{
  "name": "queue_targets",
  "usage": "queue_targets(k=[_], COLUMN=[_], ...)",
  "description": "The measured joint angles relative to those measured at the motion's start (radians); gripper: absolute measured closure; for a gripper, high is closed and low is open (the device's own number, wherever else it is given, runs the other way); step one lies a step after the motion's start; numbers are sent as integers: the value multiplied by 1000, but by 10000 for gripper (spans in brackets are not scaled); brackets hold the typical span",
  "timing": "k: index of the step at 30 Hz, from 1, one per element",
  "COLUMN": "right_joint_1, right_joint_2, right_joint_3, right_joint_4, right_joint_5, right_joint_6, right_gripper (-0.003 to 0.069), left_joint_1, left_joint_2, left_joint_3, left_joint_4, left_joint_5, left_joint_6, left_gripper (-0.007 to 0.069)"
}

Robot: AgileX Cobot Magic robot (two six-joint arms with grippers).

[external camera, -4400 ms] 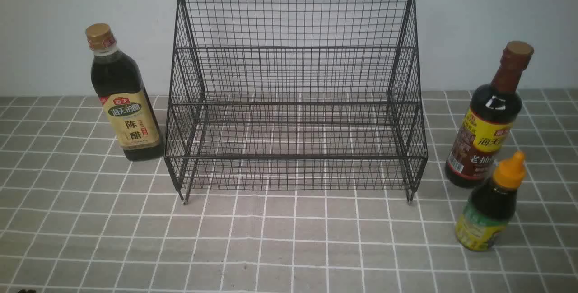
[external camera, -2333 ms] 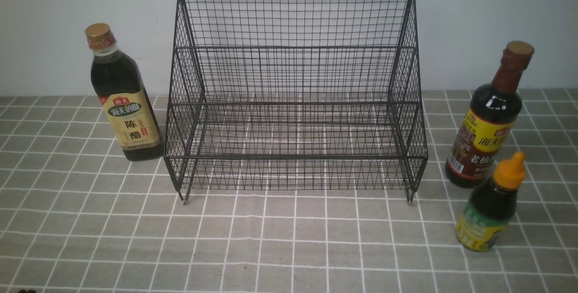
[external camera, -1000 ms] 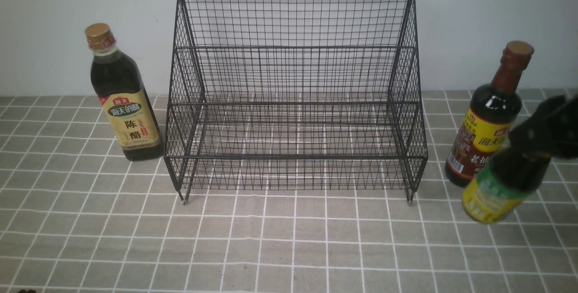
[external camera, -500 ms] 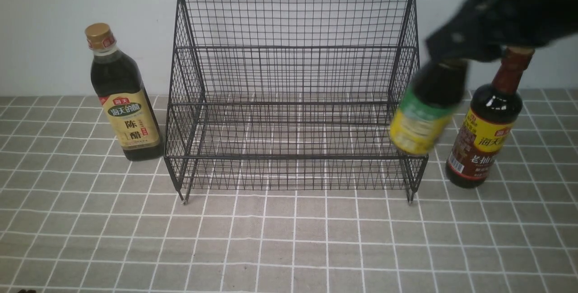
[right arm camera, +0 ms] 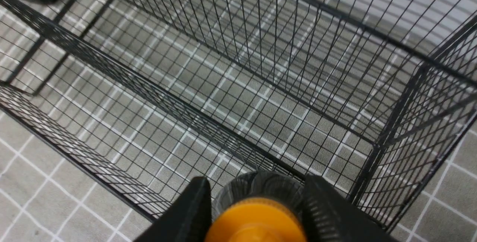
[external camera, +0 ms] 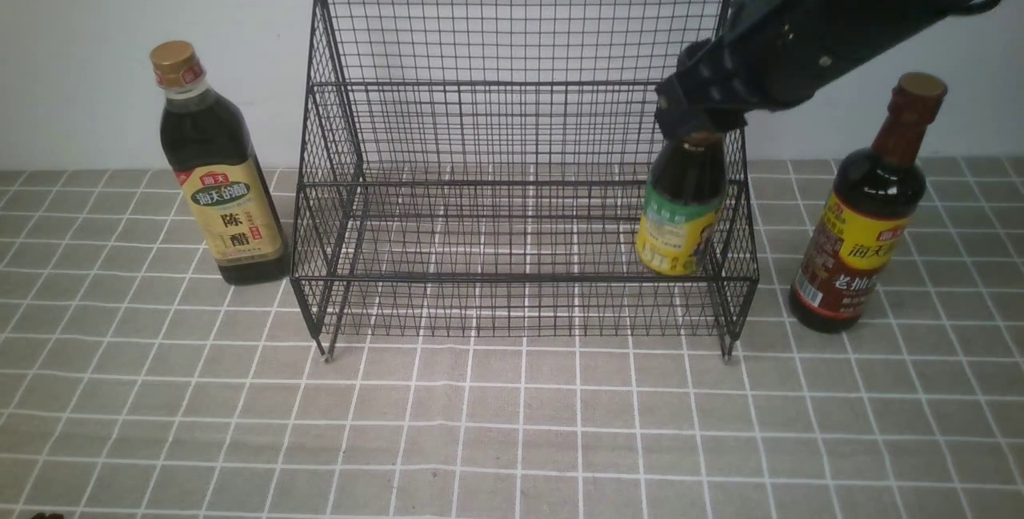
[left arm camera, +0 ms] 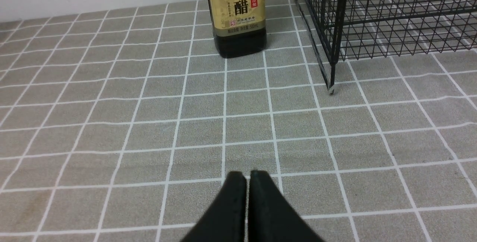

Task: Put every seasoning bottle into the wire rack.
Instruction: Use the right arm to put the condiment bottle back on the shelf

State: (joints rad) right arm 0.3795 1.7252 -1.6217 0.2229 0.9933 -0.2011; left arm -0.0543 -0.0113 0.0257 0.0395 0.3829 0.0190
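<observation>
The black wire rack [external camera: 520, 39] stands mid-table against the wall. My right gripper [external camera: 698, 123] is shut on the short green-yellow-label seasoning bottle [external camera: 680, 207] by its top, holding it upright over the right end of the rack's lower front tier; whether its base touches the mesh I cannot tell. From the right wrist its orange nozzle [right arm camera: 257, 221] fills the space between the fingers [right arm camera: 193, 208]. The gold-capped bottle [external camera: 216, 175] stands left of the rack, the brown-capped bottle [external camera: 868, 219] right of it. My left gripper [left arm camera: 248, 176] is shut and holds nothing, low over the cloth in front of the gold-capped bottle [left arm camera: 238, 14].
A grey checked tablecloth [external camera: 512, 423] covers the table, and a pale wall [external camera: 80, 39] rises right behind the rack. A rack foot [left arm camera: 331, 89] stands near the left gripper's side. The right arm [external camera: 848, 15] reaches in over the brown-capped bottle.
The right gripper has lifted the short bottle from the table's right front and carried it left and over the rack's right side, into the lower tier. The left gripper has stayed put.
</observation>
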Motion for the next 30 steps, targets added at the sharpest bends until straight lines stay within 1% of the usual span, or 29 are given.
queue_targets(k=[8, 13, 15, 21, 22, 23, 26, 30], right_joint_1=[1, 1, 1, 1, 1, 1, 1, 1], right_joint_2=[64, 86, 86, 53, 43, 28, -10, -102], right_joint_3=[-2, -3, -3, -23, -29, -40, -77, -143], right_joint_4=[-7, -11, -11, -12, -15, -27, -78, -270], right_joint_5=[67, 83, 87, 140, 149, 162, 203, 255], right_joint_6=[0, 0, 2, 7, 10, 17, 58, 170], right_gripper=[363, 363, 353, 189, 176, 153, 138, 134], left_joint_1=[0, 0, 0, 0, 0, 0, 0, 0], left_joint_2=[0, 0, 0, 0, 0, 0, 0, 0], left_joint_3=[0, 0, 0, 0, 0, 0, 0, 0], left_joint_4=[0, 0, 0, 0, 0, -1, -1, -1], left_joint_5=[0, 0, 0, 0, 0, 0, 0, 0], left_joint_6=[0, 0, 0, 0, 0, 0, 0, 0], left_gripper=[631, 631, 631, 631, 631, 631, 631, 631])
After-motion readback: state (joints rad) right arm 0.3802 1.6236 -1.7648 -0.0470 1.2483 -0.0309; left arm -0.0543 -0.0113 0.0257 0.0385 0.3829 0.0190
